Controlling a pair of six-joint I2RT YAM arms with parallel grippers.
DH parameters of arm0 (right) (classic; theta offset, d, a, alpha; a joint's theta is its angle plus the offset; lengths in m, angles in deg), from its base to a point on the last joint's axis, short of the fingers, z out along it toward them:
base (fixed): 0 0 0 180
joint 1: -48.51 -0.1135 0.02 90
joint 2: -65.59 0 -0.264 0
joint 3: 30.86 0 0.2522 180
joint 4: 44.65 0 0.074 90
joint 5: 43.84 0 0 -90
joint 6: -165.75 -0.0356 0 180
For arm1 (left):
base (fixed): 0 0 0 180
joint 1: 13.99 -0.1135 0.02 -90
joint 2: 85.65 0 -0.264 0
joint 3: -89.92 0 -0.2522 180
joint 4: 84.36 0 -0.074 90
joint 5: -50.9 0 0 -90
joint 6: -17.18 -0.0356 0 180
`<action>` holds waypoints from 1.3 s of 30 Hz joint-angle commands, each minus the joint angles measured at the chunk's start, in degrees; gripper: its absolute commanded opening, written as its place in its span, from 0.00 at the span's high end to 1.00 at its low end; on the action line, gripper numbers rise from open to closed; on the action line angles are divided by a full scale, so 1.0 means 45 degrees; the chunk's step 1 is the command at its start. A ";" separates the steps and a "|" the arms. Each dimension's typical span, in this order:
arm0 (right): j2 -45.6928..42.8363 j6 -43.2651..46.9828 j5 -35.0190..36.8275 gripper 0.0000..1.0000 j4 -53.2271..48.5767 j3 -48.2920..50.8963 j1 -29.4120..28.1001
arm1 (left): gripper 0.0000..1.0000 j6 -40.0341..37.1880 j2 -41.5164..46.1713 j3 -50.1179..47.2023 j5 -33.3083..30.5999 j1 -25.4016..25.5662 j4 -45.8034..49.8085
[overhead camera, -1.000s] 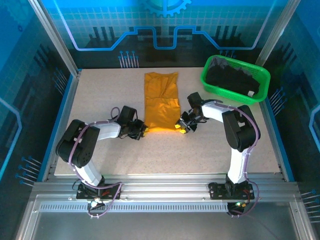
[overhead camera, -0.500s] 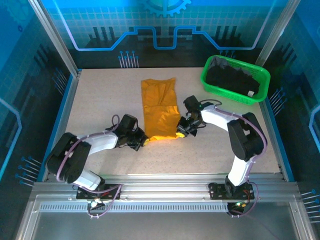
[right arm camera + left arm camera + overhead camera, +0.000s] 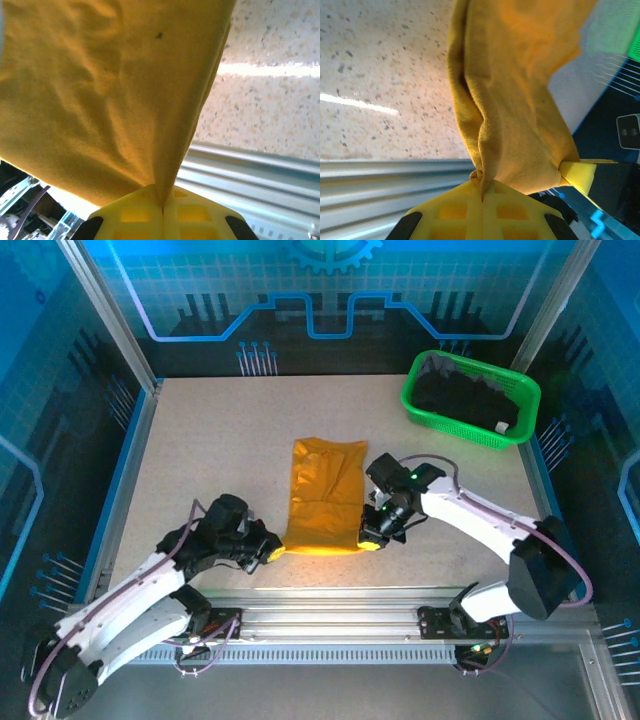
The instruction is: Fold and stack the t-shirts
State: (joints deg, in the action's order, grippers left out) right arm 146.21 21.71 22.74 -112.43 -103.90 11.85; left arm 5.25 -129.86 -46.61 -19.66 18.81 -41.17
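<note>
The orange-yellow t-shirt is folded into a long strip in the middle of the table, its near edge lifted. My left gripper is shut on the near left corner, and the cloth bunches between its yellow fingers. My right gripper is shut on the near right corner, the fabric running taut into its closed fingers. Black t-shirts with a small white tag lie heaped in the green basket at the back right.
The speckled tabletop spreads to the left and behind the shirt. An aluminium rail runs along the near edge, just in front of both grippers. Blue frame walls close in the sides.
Both grippers have pulled the shirt's near edge toward the front rail, dragging the whole orange-yellow shirt nearer. Both arms have stretched out higher and nearer.
</note>
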 commanded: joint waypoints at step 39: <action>0.6874 0.1850 0.2006 0.39 0.0993 -0.8429 0.4742 | 0.50 -0.2691 -1.0110 0.7011 -0.0374 -0.4275 -0.3464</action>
State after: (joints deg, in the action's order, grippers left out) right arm 188.53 27.90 32.23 -114.73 -151.77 33.42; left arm -10.58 -184.39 -5.51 -20.80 -1.56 -55.44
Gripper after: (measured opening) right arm 0.598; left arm 0.496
